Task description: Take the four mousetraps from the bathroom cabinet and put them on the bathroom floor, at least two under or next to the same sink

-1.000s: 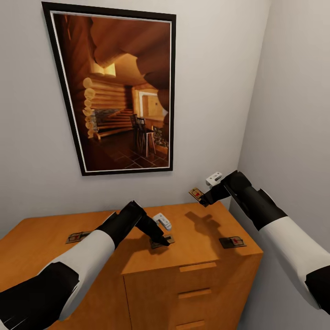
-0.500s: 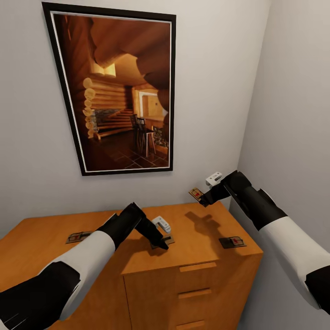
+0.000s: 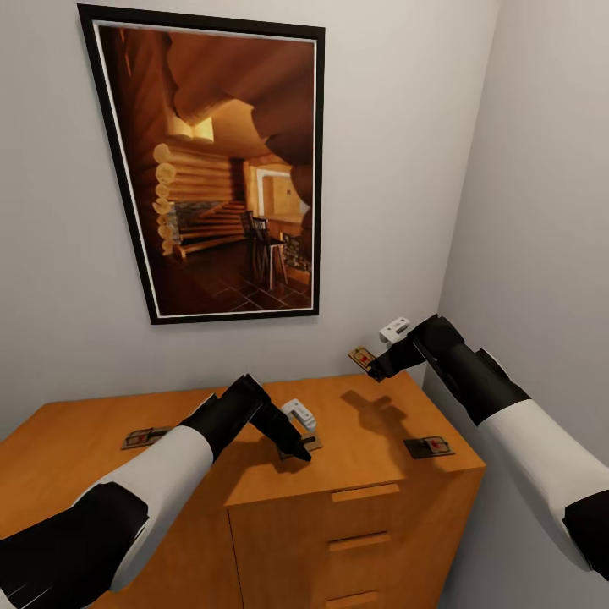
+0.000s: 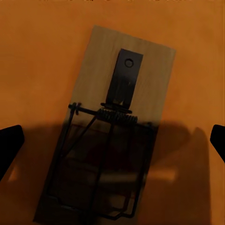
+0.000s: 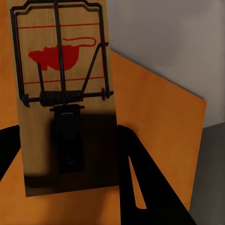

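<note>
A large framed picture (image 3: 216, 169) of a log-cabin interior hangs on the pale wall above the cabinet (image 3: 338, 507), an orange-brown wooden chest of drawers with wooden bar handles that stands in the corner of the room.

The left arm (image 3: 144, 482) reaches in over the cabinet top, and the left gripper (image 3: 296, 447) hangs low over the middle mousetrap (image 3: 306, 443). In the left wrist view that trap (image 4: 110, 136) lies flat on the orange wood, with the two black fingertips (image 4: 9, 145) standing spread wide, one at each side of the board and clear of it; the jaws grip nothing.

The right arm (image 3: 507, 423) is raised above the cabinet's back right corner. The right gripper (image 3: 372, 368) holds a mousetrap (image 3: 362, 357) up in the air, clear of the cabinet top, its shadow falling on the wood below. In the right wrist view this held board (image 5: 63, 93) is clamped between the black fingers (image 5: 136, 173), its red mouse mark and dark wire spring facing the camera.

Two more traps lie flat on the cabinet top: one near the front right corner (image 3: 427, 446), showing a red mark, and one far to the left (image 3: 145, 437), partly behind the left forearm.

The small white plug-like piece just behind the left gripper is part of the left wrist, and the second white piece just above the right gripper is part of the right wrist
</note>
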